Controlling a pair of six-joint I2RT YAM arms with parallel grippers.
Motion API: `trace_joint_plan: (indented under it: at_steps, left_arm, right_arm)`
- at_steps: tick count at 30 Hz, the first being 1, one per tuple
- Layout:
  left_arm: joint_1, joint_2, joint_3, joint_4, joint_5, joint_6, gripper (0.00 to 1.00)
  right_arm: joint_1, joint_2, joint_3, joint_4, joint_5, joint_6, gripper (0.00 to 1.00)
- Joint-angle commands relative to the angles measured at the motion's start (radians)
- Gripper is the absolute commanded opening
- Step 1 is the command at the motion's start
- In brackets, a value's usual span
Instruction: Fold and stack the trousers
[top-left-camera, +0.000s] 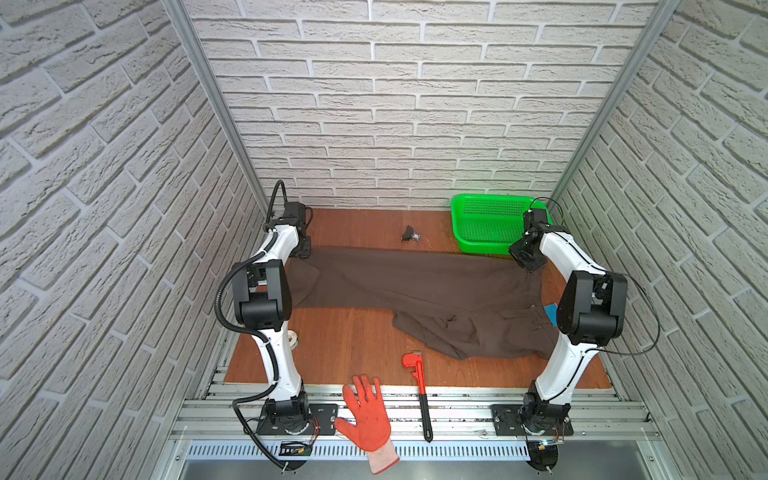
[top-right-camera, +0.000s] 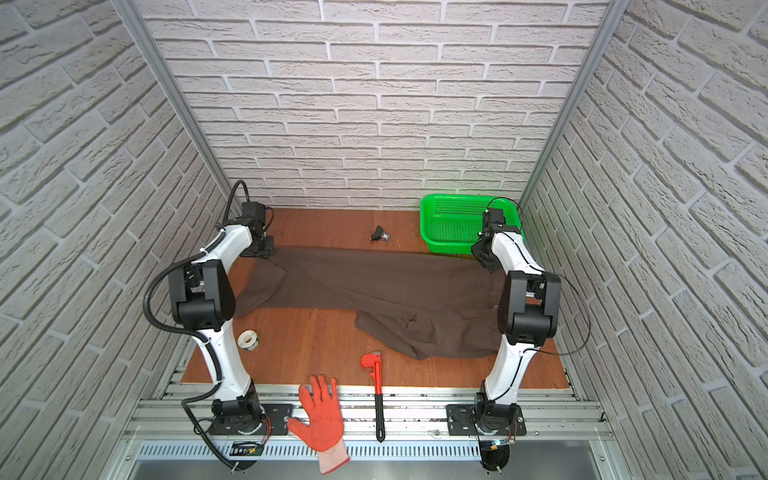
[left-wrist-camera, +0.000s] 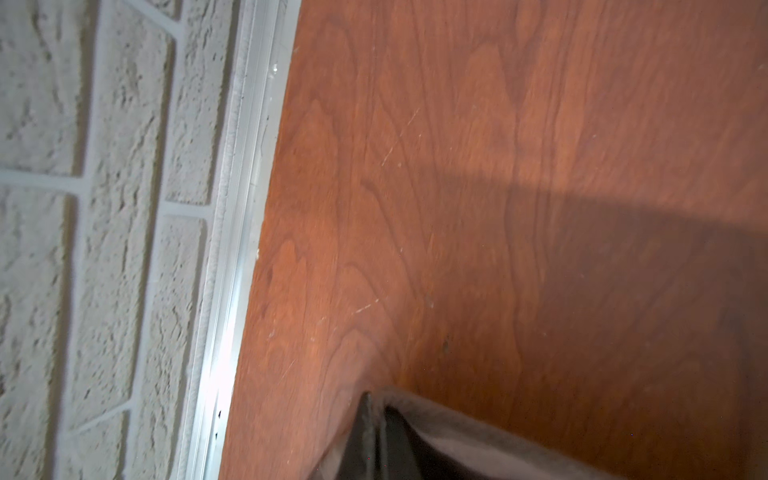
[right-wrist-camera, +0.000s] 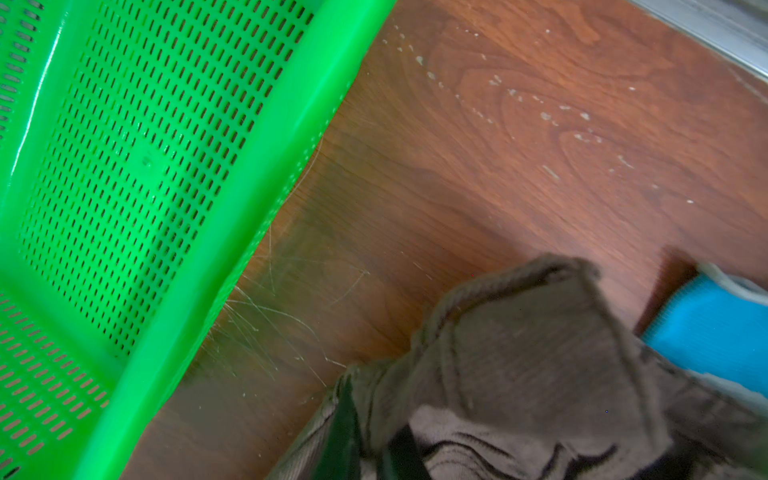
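Observation:
The dark brown trousers (top-left-camera: 415, 282) (top-right-camera: 374, 282) lie stretched across the wooden table in both top views, one leg running left and the other bunched toward the front right. My left gripper (top-left-camera: 301, 249) (left-wrist-camera: 376, 436) is shut on the leg end at the back left; the cloth (left-wrist-camera: 478, 440) drapes from its fingers just above the table. My right gripper (top-left-camera: 528, 259) (right-wrist-camera: 374, 440) is shut on the waistband end (right-wrist-camera: 519, 353) beside the green basket. Both pairs of fingertips are mostly wrapped in cloth.
A green perforated basket (top-left-camera: 490, 224) (right-wrist-camera: 145, 166) stands at the back right. A red pipe wrench (top-left-camera: 419, 386) and an orange glove (top-left-camera: 368, 415) lie at the front edge. A tape roll (top-left-camera: 294, 337), a small black object (top-left-camera: 410, 235) and a blue cloth or pad are nearby.

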Motion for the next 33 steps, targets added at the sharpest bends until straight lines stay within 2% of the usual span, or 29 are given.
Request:
trace_joint_plan:
  at_steps: [1,3,5,6,8,9,14,19,24,29,33]
  left_arm:
    - [0.027,0.014,0.074,-0.010,-0.060,0.010,0.08]
    - [0.031,0.029,0.114,-0.038,-0.042,0.014,0.13]
    - [0.035,0.042,0.155,-0.069,-0.020,0.014,0.27]
    - [0.036,0.045,0.170,-0.084,-0.015,0.015,0.36]
    - [0.037,0.026,0.178,-0.102,-0.017,0.015,0.42]
    - [0.038,0.006,0.171,-0.101,-0.017,0.014,0.45]
    - [0.044,-0.158,0.084,-0.108,-0.008,-0.003,0.56]
    - [0.061,-0.301,-0.003,-0.151,0.025,-0.020,0.67]
    - [0.084,-0.355,-0.053,-0.197,0.055,-0.046,0.74]
    - [0.084,-0.359,-0.108,-0.182,0.084,-0.047,0.76]
    - [0.084,-0.303,-0.047,-0.222,0.082,-0.055,0.75]
  right_arm:
    - [-0.015,0.025,0.075,0.024,0.079,-0.007,0.06]
    - [-0.014,0.061,0.095,0.018,0.085,-0.012,0.06]
    - [-0.015,0.063,0.098,0.026,0.086,-0.013,0.07]
    - [-0.015,0.061,0.099,0.028,0.082,-0.016,0.13]
    - [-0.015,0.045,0.097,0.035,0.072,-0.028,0.32]
    - [-0.016,0.039,0.095,0.033,0.070,-0.028,0.39]
    - [-0.010,-0.106,0.077,-0.008,0.063,-0.065,0.54]
    - [-0.002,-0.290,-0.019,-0.032,0.012,-0.095,0.54]
    - [0.025,-0.409,-0.151,-0.045,-0.077,-0.109,0.53]
    - [0.071,-0.441,-0.261,-0.035,-0.106,-0.130,0.53]
    - [0.086,-0.419,-0.296,-0.025,-0.120,-0.145,0.54]
